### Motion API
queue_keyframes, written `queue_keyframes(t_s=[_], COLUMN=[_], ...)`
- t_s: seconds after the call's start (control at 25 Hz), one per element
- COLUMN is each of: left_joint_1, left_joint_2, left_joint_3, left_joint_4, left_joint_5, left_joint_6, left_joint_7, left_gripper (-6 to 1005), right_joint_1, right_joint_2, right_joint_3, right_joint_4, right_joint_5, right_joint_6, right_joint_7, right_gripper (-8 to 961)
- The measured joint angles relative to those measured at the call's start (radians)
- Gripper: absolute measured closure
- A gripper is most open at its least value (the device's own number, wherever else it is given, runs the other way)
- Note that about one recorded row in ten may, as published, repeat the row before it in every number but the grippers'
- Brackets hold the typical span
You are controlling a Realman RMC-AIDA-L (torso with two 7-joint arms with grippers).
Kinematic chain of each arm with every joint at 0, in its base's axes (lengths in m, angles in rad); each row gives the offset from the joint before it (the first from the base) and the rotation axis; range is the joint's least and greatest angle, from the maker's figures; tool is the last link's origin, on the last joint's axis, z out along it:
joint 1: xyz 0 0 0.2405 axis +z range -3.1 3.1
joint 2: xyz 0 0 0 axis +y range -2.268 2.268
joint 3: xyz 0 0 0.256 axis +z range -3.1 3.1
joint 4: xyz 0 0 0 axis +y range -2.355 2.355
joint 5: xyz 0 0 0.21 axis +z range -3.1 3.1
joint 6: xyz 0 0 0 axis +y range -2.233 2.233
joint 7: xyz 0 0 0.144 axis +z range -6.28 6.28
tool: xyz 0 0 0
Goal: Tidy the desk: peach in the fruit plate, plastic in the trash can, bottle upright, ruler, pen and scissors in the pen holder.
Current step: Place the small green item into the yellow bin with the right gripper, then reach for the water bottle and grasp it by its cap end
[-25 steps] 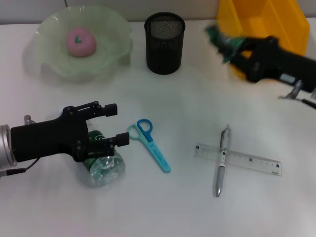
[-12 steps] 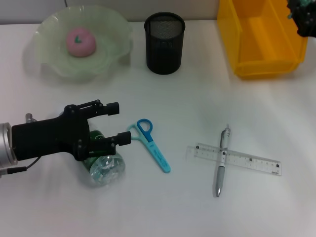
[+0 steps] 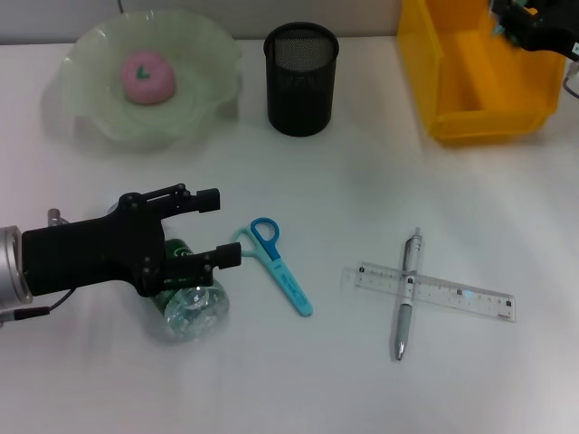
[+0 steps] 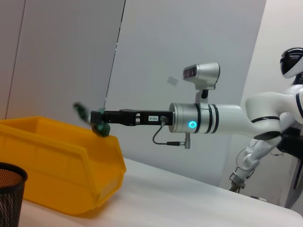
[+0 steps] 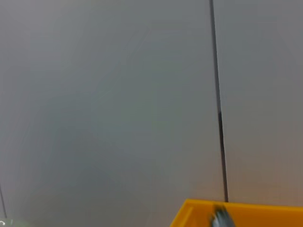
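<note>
Yellow bin (image 3: 470, 72) has my right tool (image 3: 517, 20) above it, gripping plastic (image 4: 81, 111); my left tool (image 3: 215, 228) sits open above the fallen bottle (image 3: 188, 303).

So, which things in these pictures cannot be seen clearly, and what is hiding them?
- Bottle: in the head view the left gripper and its arm cover most of it; the cap end is hidden.
- Right gripper: cut off by the head view's edge above the yellow bin; in the left wrist view the green thing at its tip is too small and blurred to identify.
- Inside of the pen holder: too dark to judge its contents.
</note>
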Motion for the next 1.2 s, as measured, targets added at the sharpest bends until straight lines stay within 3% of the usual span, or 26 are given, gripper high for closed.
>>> queue_keyframes(t_s=[0.04, 0.24, 0.48, 0.64, 0.88, 0.96, 1.2], left_joint_1=[0.001, 0.004, 0.001, -0.001, -0.007, -0.008, -0.014], left_joint_2=[0.0, 0.0, 0.002, 0.003, 0.004, 0.003, 0.001], left_joint_3=[0.0, 0.0, 0.0, 0.0, -0.008, -0.012, -0.014], left_joint_4=[0.0, 0.0, 0.0, 0.0, 0.0, 0.0, 0.001], left_joint_5=[0.0, 0.0, 0.0, 0.0, 0.0, -0.001, -0.002], left_joint_6=[0.0, 0.001, 0.001, 0.001, -0.007, -0.008, -0.011], left_joint_7=[0.0, 0.0, 0.0, 0.0, -0.011, -0.015, -0.045], left_gripper=[187, 186, 187, 187, 186, 186, 187], right_joint_1=[0.002, 0.004, -0.003, -0.051, -0.146, -0.168, -0.183], right_joint_2=[0.001, 0.007, 0.008, 0.0, -0.048, -0.062, -0.057], right_joint_3=[0.0, 0.0, 0.007, 0.01, 0.003, -0.003, -0.003], right_joint_4=[0.0, -0.007, -0.031, -0.094, -0.127, -0.119, -0.118], right_joint_5=[-0.002, -0.003, -0.001, 0.001, -0.015, -0.086, -0.268], right_joint_6=[0.005, 0.025, 0.01, -0.196, -0.583, -0.702, -0.787], right_joint_7=[0.001, 0.005, 0.053, 0.178, 0.299, 0.301, 0.301], right_gripper=[776, 538, 332, 280, 267, 266, 266])
